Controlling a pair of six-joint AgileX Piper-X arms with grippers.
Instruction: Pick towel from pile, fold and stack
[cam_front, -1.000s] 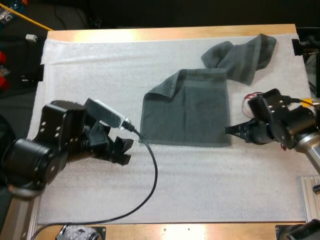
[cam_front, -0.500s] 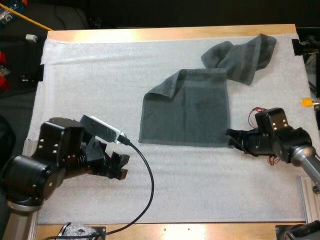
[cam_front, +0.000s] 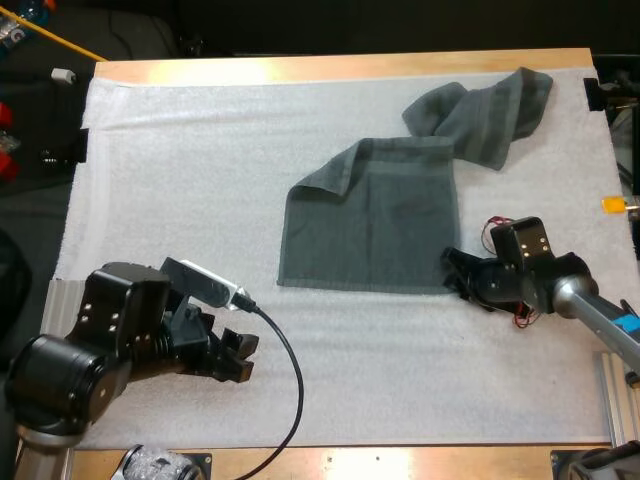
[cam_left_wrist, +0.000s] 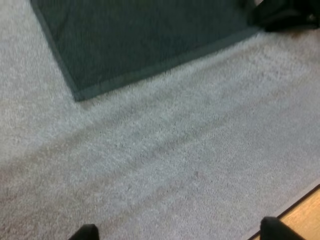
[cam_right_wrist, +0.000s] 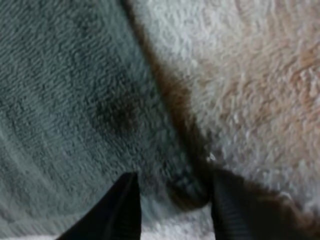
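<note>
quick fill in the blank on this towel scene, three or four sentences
1. The left gripper, over the bare mat, is ___ (open/shut).
2. The right gripper sits at the flat towel's near right ___.
3. In the high view, the crumpled towel lies toward the mat's far ___ corner.
4. The number of towels on the mat is ___.

Missing words: open; corner; right; two.

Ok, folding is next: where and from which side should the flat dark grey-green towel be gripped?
Probably the flat dark grey-green towel by its near right corner: it lies free on the white mat, the right claw at it. Come in low from the right; the far left corner is curled.
</note>
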